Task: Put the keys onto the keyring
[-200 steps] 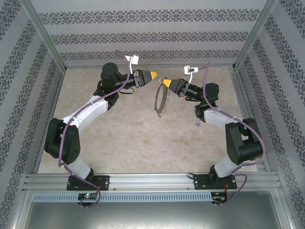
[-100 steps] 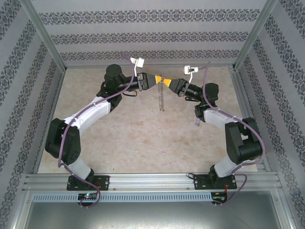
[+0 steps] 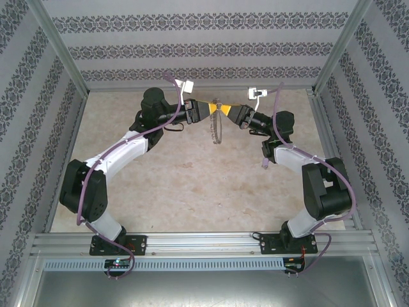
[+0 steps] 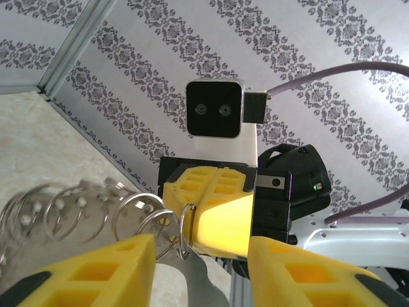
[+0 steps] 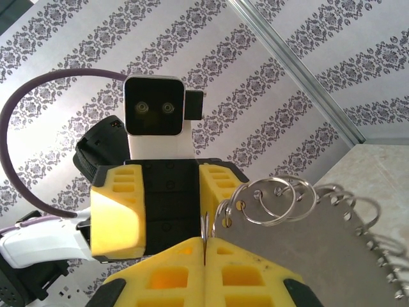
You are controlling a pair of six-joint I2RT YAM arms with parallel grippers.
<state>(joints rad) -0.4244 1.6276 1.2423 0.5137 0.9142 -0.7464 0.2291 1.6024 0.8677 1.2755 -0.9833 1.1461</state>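
1. The right gripper is pressing its two yellow fingers flat together, pinching the edge of the keyring in the seam between them.
2. The left gripper is facing it head-on with its jaws partly open. Its yellow fingers are sitting on either side of the pinched rim and of the right gripper's tip. Whether either finger is touching metal cannot be told.
3. In the right wrist view the keyring is showing as a flat grey face with small holes along its curved edge, running off to the lower right. In the left wrist view a grey piece of it is dipping down between the open fingers.
4. The keys are showing here as small silvery loops threaded along that edge. In the left wrist view they are trailing away to the left in a blurred row.
5. From above, the left gripper and the right gripper are meeting tip to tip near the far wall. The keyring is hanging below that meeting point, nearly edge-on and clear of the surface.
6. The beige mottled table is lying beneath both arms, and patterned walls are enclosing it.
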